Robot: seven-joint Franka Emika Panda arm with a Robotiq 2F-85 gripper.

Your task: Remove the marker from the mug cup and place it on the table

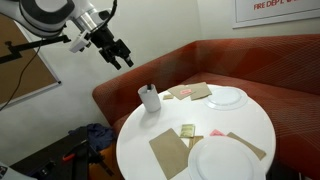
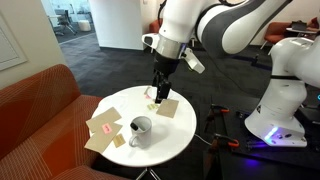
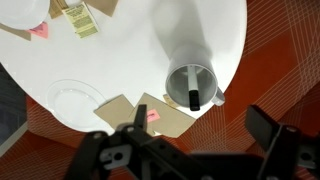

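Wrist view: gripper (image 3: 195,150) jaws wide apart, empty, well above mug cup (image 3: 193,82) w/ marker (image 3: 194,99) standing inside, dark end up. Judged next: center over marker tip, drop straight, pinch barrel w/o bumping rim, then lay it on table (image 3: 130,50) beyond.

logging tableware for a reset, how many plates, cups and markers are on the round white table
flat round white plates: 2
small white cylindrical mug cup: 1
slim marker with a dark end, standing in the cup: 1
total: 4
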